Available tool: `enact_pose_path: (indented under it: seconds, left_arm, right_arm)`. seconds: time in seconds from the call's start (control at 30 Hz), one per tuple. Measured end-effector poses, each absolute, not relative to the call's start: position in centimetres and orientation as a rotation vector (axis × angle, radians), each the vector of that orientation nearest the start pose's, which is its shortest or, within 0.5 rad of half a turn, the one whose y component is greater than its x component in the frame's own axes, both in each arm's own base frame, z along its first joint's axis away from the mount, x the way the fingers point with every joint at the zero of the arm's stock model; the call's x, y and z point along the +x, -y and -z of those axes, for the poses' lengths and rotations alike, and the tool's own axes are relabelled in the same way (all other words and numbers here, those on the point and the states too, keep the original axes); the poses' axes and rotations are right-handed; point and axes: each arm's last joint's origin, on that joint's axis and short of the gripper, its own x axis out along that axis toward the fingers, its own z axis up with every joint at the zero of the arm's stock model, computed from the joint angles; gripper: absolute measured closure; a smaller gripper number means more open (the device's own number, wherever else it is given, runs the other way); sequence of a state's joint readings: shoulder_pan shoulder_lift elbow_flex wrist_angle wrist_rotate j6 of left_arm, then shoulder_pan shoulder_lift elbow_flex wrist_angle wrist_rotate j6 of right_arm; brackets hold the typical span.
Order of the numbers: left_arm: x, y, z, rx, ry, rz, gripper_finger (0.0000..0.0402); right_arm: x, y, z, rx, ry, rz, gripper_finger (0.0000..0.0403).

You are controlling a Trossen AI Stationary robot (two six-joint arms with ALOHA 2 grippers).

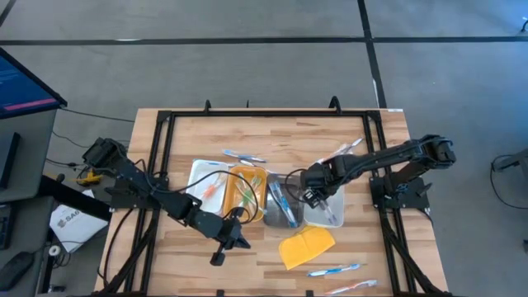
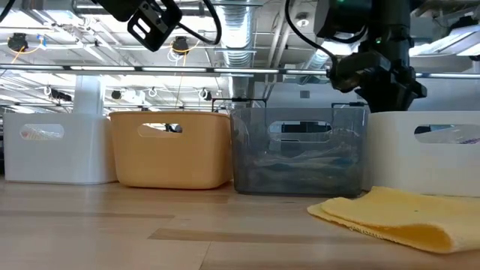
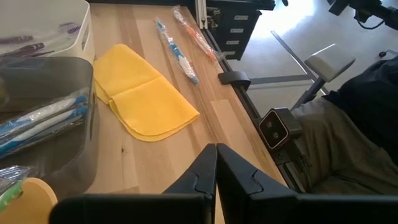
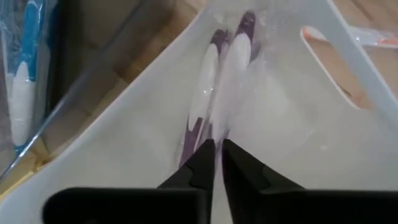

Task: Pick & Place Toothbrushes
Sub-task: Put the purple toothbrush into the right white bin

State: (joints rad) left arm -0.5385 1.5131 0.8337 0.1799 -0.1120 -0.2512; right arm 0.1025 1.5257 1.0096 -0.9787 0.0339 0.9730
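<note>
Four trays stand in a row: white (image 1: 200,175), orange (image 1: 247,191), grey (image 1: 280,205) and a second white tray (image 1: 330,213). My right gripper (image 4: 217,152) points down into that second white tray (image 4: 149,124), its fingers closed on a wrapped purple-and-white toothbrush (image 4: 221,68) that lies along the tray's floor. Blue toothbrushes (image 3: 37,121) lie in the grey tray. Loose toothbrushes lie on the table at the far side (image 1: 244,155) (image 1: 346,148) and near the front edge (image 1: 334,270). My left gripper (image 3: 216,158) hovers shut near the front, holding nothing. My right gripper pinches the wrapped purple toothbrush by its handle end (image 4: 214,138) between its two fingertips, coming from above and pointing down. The rest of the toothbrush runs away from the fingers along the white tray's inside. Whether that end is lifted off the tray, I cannot tell.
A yellow cloth (image 1: 307,247) lies on the table in front of the second white tray. A black frame (image 1: 165,124) runs around the table top. Bare wood shows at the near left and along the far side.
</note>
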Motion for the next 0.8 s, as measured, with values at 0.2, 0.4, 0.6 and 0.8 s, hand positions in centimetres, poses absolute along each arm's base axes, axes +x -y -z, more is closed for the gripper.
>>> enact_pose_path:
  seconds: [0.2,0.4,0.6,0.8]
  left_arm:
    - [27.4,16.0,-21.4,-0.081,-0.526,0.359,0.0401]
    - [27.5,15.9,-21.4,-0.075,-0.523,0.347,0.0401]
    - [27.7,15.5,-21.4,-0.059,-0.502,0.261,0.0401]
    - [28.6,14.0,-21.5,-0.098,-0.482,0.194,0.0401]
  right_arm:
    - [25.7,-2.6,-20.7,0.641,-1.405,0.592,0.0285]
    - [26.2,-2.8,-24.1,0.549,-1.458,0.438,0.0199]
    - [24.4,-2.7,-28.2,0.446,-1.572,0.665,0.0159]
    - [22.1,-4.8,-30.1,0.245,-1.275,0.761,0.0158]
